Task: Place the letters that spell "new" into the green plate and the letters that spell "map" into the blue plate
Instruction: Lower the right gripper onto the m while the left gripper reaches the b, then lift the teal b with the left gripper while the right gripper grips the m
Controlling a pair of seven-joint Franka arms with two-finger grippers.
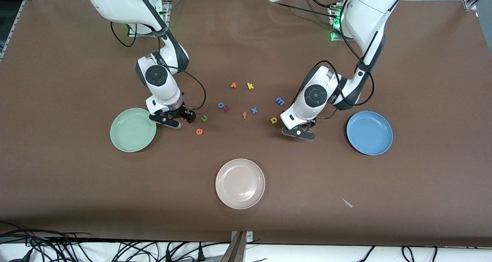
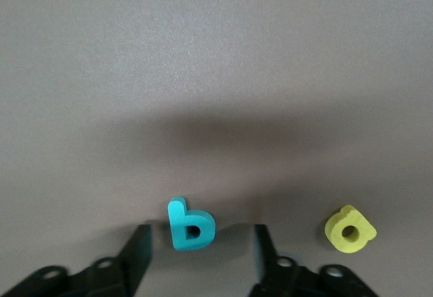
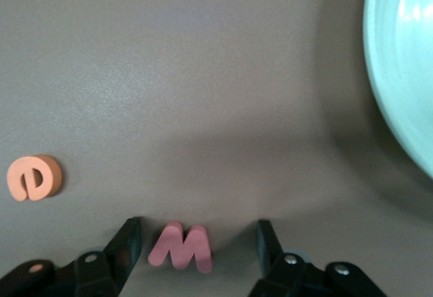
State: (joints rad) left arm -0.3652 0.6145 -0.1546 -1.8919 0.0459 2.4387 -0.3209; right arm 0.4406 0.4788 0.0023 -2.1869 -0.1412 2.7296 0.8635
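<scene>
My left gripper is down at the table between the yellow a and the blue plate. It is open, and the teal b lies flat between its fingers with a gap on each side. The yellow a lies just outside them. The blue m lies farther from the front camera. My right gripper is low beside the green plate, open around the pink-red w, which lies closer to one finger. The orange e and green n lie close by.
A beige plate sits nearer the front camera at mid-table. Loose letters lie between the arms: a blue o, a salmon f, a blue x, a yellow k and two small orange letters. A scrap lies near the front edge.
</scene>
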